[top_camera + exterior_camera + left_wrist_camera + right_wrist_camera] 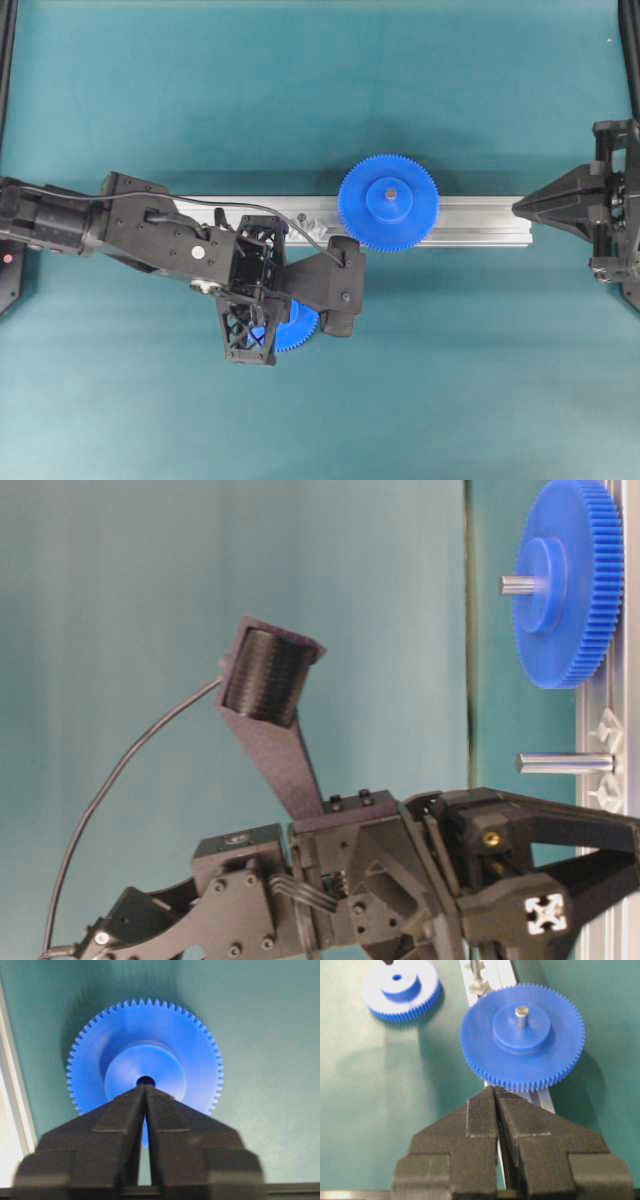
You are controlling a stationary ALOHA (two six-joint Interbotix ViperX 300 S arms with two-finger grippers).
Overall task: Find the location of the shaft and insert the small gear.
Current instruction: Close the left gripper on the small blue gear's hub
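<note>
Overhead, the small blue plastic toothed gear (pixel 296 328) lies uninserted on the green table (pixel 450 380) beside the rail-mounted silvery shaft (pixel 565 763); left wrist view shows left fingers (pixel 145 1091) nearly closed, empty; right fingers (pixel 494 1091) closed, idle.

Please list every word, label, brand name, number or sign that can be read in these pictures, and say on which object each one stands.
There is none to read.
Small gear: plain blue, no marking.
Large gear: plain blue, no marking.
Aluminium rail: no print visible.
Left gripper and right gripper: plain black, no lettering visible.
</note>
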